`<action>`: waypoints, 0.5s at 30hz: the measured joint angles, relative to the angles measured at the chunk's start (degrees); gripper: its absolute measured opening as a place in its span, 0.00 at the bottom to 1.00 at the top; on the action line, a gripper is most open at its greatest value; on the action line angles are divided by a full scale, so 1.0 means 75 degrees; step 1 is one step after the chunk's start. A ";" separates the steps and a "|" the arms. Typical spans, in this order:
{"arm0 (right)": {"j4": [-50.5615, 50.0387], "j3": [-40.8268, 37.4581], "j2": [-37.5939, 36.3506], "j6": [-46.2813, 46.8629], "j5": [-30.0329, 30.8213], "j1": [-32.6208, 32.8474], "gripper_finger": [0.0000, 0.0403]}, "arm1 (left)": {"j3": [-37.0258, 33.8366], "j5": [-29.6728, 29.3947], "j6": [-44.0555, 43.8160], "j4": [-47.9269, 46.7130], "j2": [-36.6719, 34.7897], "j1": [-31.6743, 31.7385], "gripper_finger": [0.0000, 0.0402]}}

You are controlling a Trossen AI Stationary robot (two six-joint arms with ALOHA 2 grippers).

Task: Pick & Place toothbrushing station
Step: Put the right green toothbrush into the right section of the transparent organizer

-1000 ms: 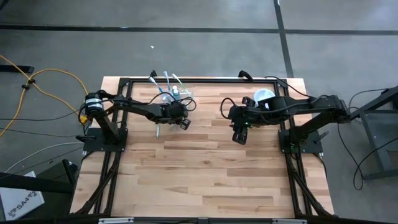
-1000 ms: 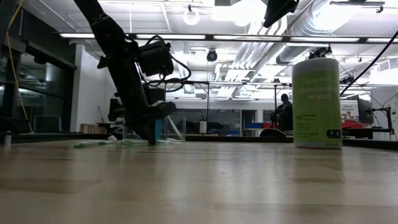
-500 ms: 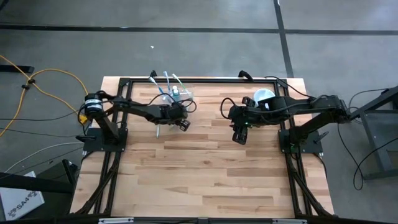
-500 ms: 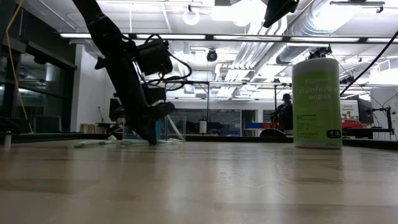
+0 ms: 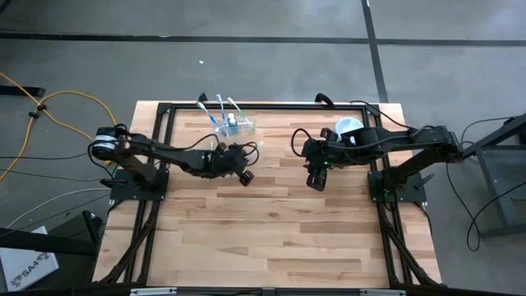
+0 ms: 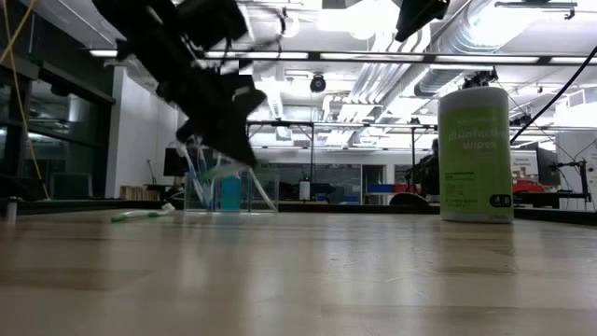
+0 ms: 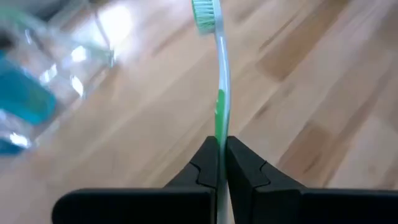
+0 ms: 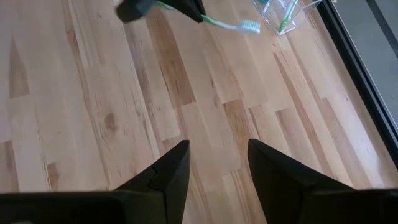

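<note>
Here the left gripper (image 7: 221,163) is clamped on a green toothbrush (image 7: 219,74), lifted near the clear toothbrushing station (image 5: 232,126). The right gripper (image 8: 214,163) hovers mid-table, fingers apart.

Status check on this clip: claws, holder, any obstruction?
Left claw shut on green toothbrush, lifted off table. Right claw open, idle. Clear holder at far edge. Path looks clear.

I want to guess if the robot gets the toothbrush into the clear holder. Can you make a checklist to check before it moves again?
1. Left gripper shut on the green toothbrush: ok.
2. Toothbrush lifted off the table: ok.
3. Clear holder upright: ok.
4. Free slot in the holder: cannot tell.
5. Right gripper open, apart from the holder: ok.
6. Wipes canister out of the way: ok.
</note>
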 joint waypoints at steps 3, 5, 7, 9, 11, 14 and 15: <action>0.0001 0.0000 -0.0001 0.0003 0.0001 0.0000 0.38 | 0.0003 -0.0467 0.0434 0.0475 -0.0303 -0.0393 0.01; 0.0002 0.0000 0.0001 0.0003 0.0001 0.0000 0.38 | 0.0011 -0.0779 0.0828 0.0896 -0.0508 -0.0674 0.01; 0.0004 0.0000 -0.0002 0.0003 0.0001 0.0000 0.38 | 0.0017 -0.1090 0.1327 0.1341 -0.0679 -0.0964 0.01; 0.0031 0.0000 -0.0001 0.0001 0.0004 0.0001 0.38 | 0.0017 -0.1297 0.1921 0.1927 -0.0773 -0.1246 0.01; 0.0183 -0.0003 0.0000 -0.0044 0.0002 0.0001 0.38 | 0.0017 -0.1339 0.2602 0.2673 -0.0792 -0.1499 0.01; 0.0650 -0.0003 0.0001 -0.0267 0.0051 0.0083 0.38 | 0.0023 -0.1340 0.3628 0.3734 -0.0792 -0.1846 0.01; 0.0809 -0.0003 -0.0002 -0.0349 0.0062 0.0127 0.38 | 0.0026 -0.1338 0.3887 0.3990 -0.0792 -0.1931 0.01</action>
